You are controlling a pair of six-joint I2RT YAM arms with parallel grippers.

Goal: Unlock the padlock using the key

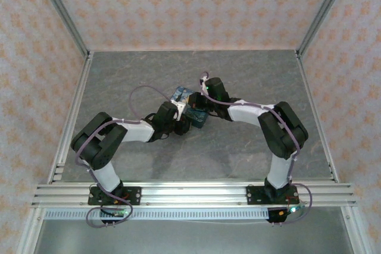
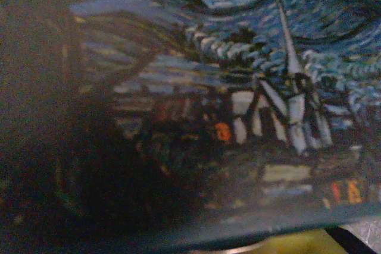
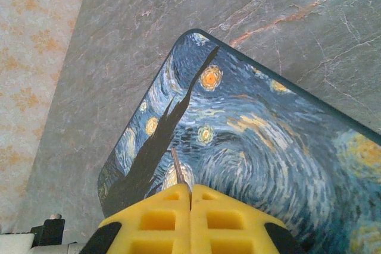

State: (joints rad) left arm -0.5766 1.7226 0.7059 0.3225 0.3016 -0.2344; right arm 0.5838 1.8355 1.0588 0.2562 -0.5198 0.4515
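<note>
A thin silvery key [image 3: 178, 168] sticks out from the yellow pads of my right gripper [image 3: 190, 193], which is shut on it. The key's tip hovers over the lid of the dark blue starry-night tin [image 3: 256, 141]. In the top view the tin [image 1: 196, 117] sits mid-table, with my right gripper [image 1: 200, 106] coming in from the right and my left gripper [image 1: 180, 121] from the left. The left wrist view is pressed up against the tin's painted side [image 2: 238, 99], with a sliver of yellow pad [image 2: 292, 244] at the bottom edge. The padlock is hidden.
The grey marbled table [image 1: 250, 81] has open room behind and on both sides of the tin. Patterned walls and aluminium posts [image 1: 59, 16] enclose it. An aluminium rail [image 1: 190, 193] carries both arm bases at the near edge.
</note>
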